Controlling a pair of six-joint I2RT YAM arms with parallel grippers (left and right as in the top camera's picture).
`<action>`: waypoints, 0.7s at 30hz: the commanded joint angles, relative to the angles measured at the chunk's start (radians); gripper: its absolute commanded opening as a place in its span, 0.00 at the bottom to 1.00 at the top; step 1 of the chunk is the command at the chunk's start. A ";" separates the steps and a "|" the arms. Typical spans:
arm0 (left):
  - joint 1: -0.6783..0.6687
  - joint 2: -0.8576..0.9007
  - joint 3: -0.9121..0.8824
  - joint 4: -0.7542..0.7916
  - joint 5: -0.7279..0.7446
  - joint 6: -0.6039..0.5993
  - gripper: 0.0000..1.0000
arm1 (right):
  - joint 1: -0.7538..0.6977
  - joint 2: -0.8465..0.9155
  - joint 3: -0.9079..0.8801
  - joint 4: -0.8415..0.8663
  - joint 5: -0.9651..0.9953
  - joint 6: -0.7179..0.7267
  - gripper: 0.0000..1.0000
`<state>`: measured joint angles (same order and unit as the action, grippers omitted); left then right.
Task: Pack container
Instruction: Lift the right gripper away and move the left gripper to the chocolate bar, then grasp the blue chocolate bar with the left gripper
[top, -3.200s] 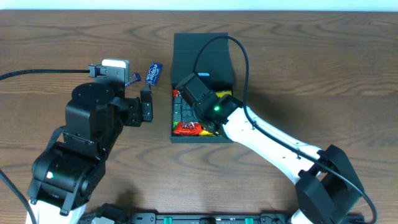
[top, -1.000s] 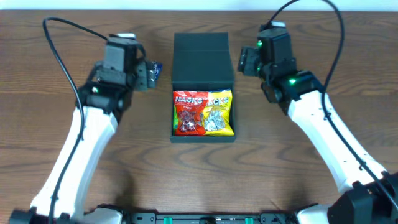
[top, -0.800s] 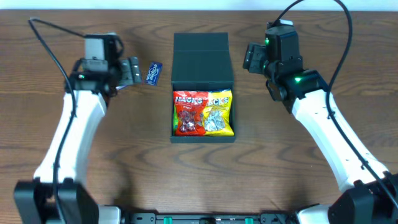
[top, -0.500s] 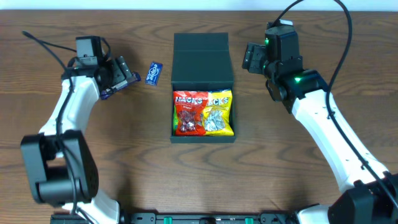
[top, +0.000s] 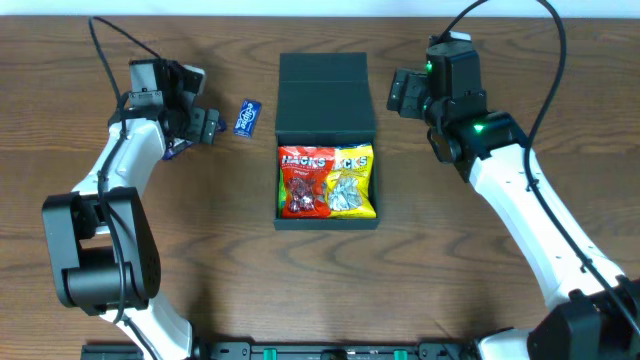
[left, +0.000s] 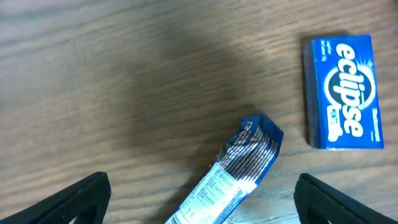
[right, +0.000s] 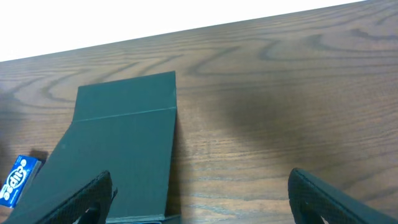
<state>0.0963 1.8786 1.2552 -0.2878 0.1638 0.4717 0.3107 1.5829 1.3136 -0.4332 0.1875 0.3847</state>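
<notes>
The wooden table (top: 200, 280) fills the overhead frame.

The right arm (top: 530, 210) runs from the lower right corner up to the upper right of centre. The left arm (top: 120, 180) runs from the lower left up to the upper left.

The container (top: 325, 95) sits at the centre of the overhead frame, slightly above the middle. Its flap lid is open and laid back toward the top edge. In the right wrist view it occupies the lower left.

A red packet (top: 303, 182) and a yellow packet (top: 353, 180) lie side by side in the open tray, red on the left, and together they cover most of its floor.

The right gripper (top: 400, 92) hangs just right of the lid. Its fingers are spread wide, one at each lower corner of the wrist frame, with nothing between them.

The left gripper (top: 200, 127) is well left of the container. Its fingers are likewise spread wide and grip nothing.

An Eclipse box (left: 342, 90) lies flat on the table between the left gripper and the container, at the upper right of the left wrist frame.

A blue wrapper (left: 239, 168) lies on the table at the lower centre of that frame, between the spread fingers and touching neither. It is near the Eclipse box but apart from it.
</notes>
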 joint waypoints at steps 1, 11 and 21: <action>0.002 0.025 0.011 -0.004 0.047 0.113 0.95 | -0.005 -0.012 0.002 0.000 0.010 -0.008 0.90; 0.001 0.083 0.010 -0.028 0.076 0.222 0.96 | -0.005 -0.004 0.002 -0.001 0.026 -0.008 0.95; 0.001 0.126 0.010 -0.009 0.065 0.232 0.84 | -0.005 0.002 0.002 -0.001 0.026 -0.008 0.99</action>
<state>0.0963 1.9865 1.2552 -0.2981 0.2291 0.6880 0.3107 1.5829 1.3136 -0.4332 0.1993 0.3824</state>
